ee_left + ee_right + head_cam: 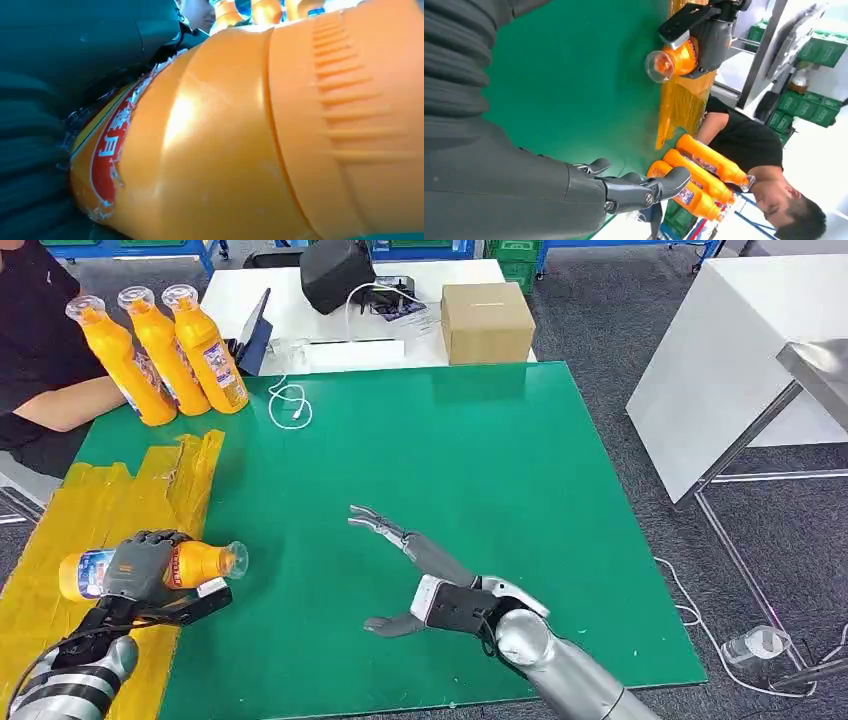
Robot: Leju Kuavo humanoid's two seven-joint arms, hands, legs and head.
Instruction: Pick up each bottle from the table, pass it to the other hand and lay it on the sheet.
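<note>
Over the yellow sheet (pixel 60 590), the left hand (pixel 140 565) grips an orange bottle (pixel 200 562) lying sideways.

The bottle's clear cap points toward the middle of the green table (pixel 450 460), and the fingers wrap its labelled body just above the sheet's middle. The right hand (pixel 425 575) hovers over the table with fingers spread, holding nothing. Three more orange bottles (pixel 165 350) stand together at the far left corner, beside a seated person's forearm (pixel 70 405).
</note>
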